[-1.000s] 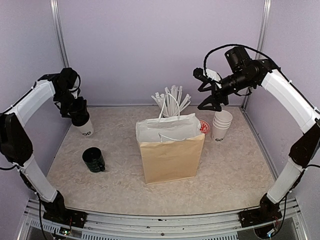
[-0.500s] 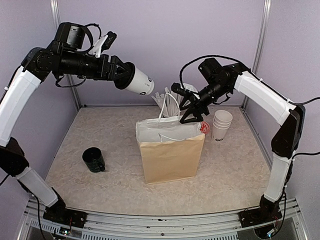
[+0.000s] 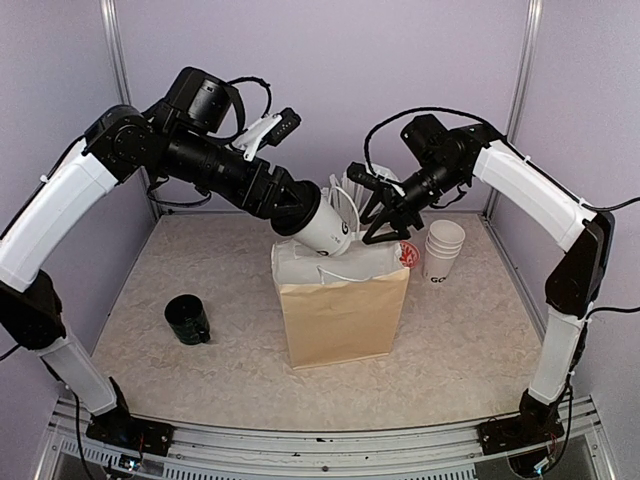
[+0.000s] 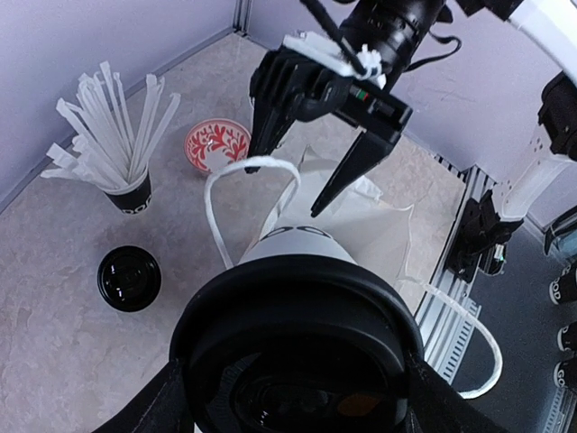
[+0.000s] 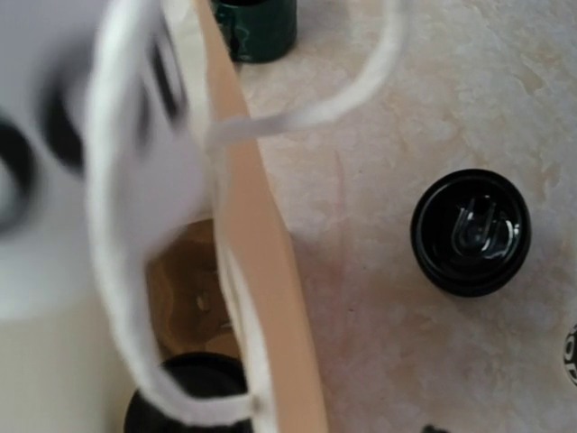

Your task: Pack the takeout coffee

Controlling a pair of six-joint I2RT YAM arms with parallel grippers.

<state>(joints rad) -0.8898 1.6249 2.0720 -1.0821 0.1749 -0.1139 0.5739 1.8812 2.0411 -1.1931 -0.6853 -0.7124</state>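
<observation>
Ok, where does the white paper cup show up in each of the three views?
Top external: white paper cup at centre, tilted, base toward the paper bag's mouth, held by the left end effector.
Left wrist: lower centre, lettered base end pointing at the bag.
Right wrist: left edge, a white blur with black marks, probably the cup.
Shared landmark: the bag; its white handle loop shows in both wrist views.

even soft light; right wrist close-up blurred
</observation>
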